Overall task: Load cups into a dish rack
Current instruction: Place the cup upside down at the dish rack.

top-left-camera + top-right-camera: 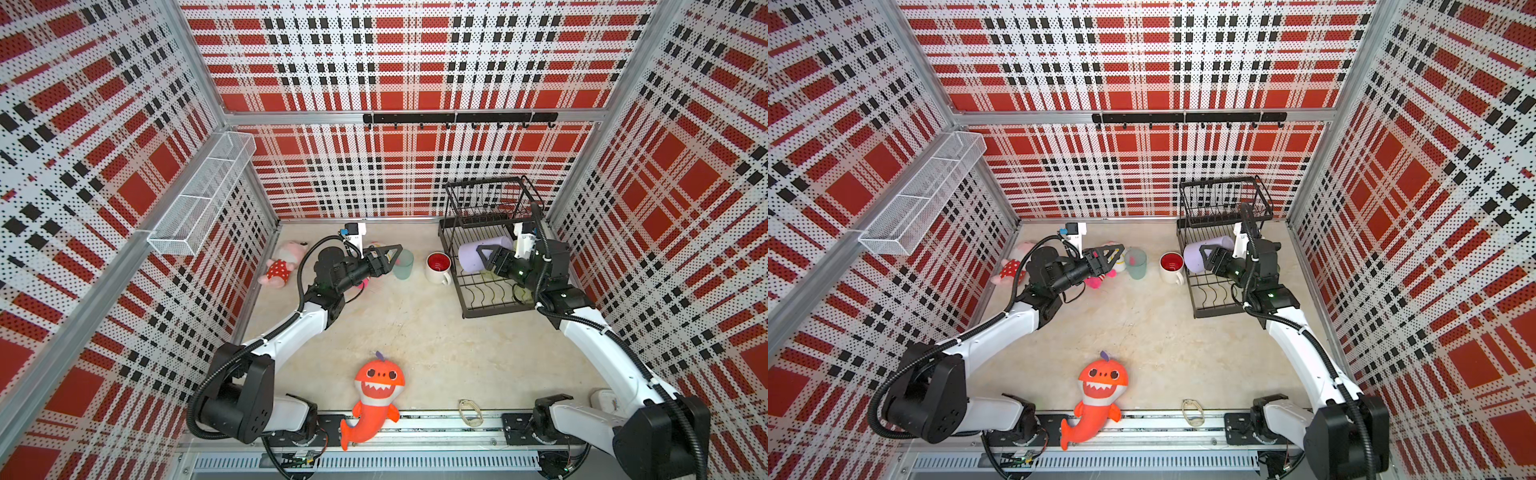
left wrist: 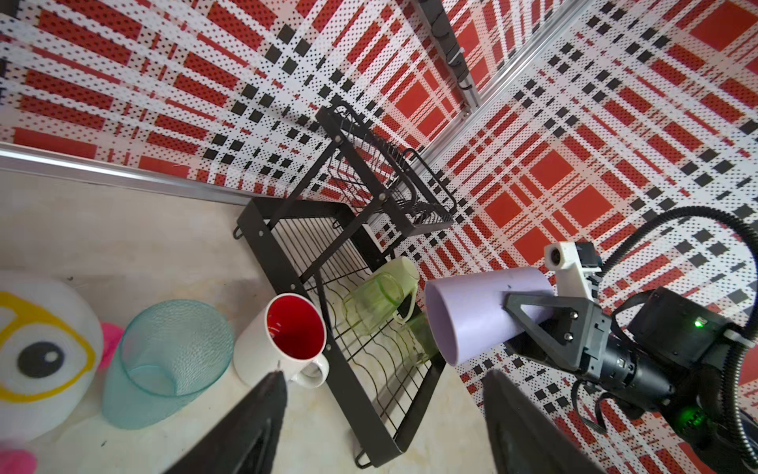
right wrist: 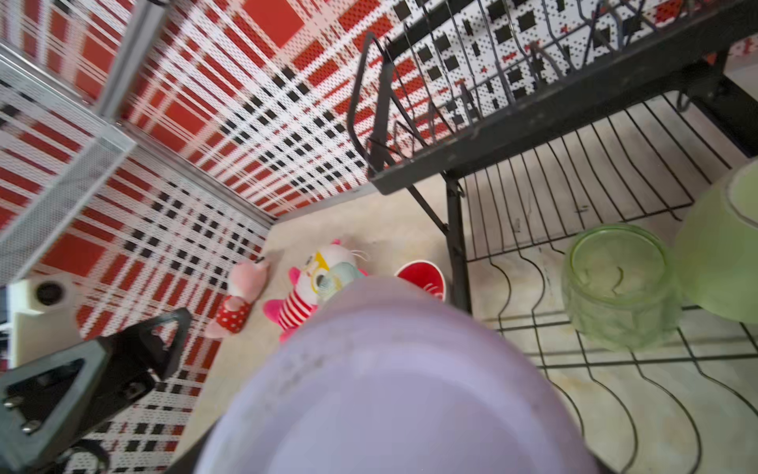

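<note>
The black dish rack (image 1: 455, 278) (image 2: 348, 394) stands at the back right. My right gripper (image 1: 482, 259) is shut on a lavender cup (image 1: 471, 257) (image 2: 471, 316) (image 3: 389, 390), held on its side above the rack's lower tier. A green tumbler (image 2: 371, 307) (image 3: 619, 287) and a pale-green mug (image 2: 400, 271) lie in that tier. A white red-lined mug (image 1: 436, 268) (image 2: 262, 353) stands on the table just left of the rack. Left of it stands a teal cup (image 1: 404, 266) (image 2: 164, 357). My left gripper (image 1: 392, 257) (image 2: 385, 373) is open and empty beside the teal cup.
Plush toys lie at the back left: a pink one (image 1: 282, 266) and a white one with yellow glasses (image 2: 37, 349). An orange shark plush (image 1: 376, 395) lies at the front edge. A white mesh basket (image 1: 199, 199) hangs on the left wall, a hook rail (image 1: 457, 118) on the back wall.
</note>
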Robot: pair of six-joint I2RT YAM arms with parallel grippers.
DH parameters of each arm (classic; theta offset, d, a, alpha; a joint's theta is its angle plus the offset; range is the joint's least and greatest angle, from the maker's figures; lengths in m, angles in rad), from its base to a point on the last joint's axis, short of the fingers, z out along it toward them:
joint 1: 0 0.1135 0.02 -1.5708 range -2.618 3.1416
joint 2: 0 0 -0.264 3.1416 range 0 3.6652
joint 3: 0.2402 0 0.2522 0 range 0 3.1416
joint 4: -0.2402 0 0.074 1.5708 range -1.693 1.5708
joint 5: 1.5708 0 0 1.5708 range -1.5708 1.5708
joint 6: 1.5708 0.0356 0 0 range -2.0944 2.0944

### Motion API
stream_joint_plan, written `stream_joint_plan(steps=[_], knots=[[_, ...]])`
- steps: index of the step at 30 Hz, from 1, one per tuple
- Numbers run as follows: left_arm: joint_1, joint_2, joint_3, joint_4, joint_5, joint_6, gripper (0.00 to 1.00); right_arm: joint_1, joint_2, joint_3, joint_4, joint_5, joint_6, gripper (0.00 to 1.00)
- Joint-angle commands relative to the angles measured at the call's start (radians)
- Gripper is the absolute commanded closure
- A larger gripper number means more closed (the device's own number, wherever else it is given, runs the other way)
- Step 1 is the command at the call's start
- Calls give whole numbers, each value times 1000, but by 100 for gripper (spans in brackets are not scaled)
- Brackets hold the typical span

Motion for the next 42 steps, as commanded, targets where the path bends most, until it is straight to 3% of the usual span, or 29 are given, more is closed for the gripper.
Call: stream_joint_plan(steps=[1, 9, 20, 42], knots=[[0, -20, 29, -59, -41, 47, 21, 28, 19, -9, -57, 133, -118, 38], [-36, -22, 66, -157, -124, 120, 21, 58, 94, -9, -18, 229, -199, 38], [-120, -12, 188, -399, -372, 270, 19, 79, 200, 24, 26, 279, -272, 37], [-134, 22, 210, -420, -411, 276, 18, 79, 355, 83, 81, 292, -376, 36]])
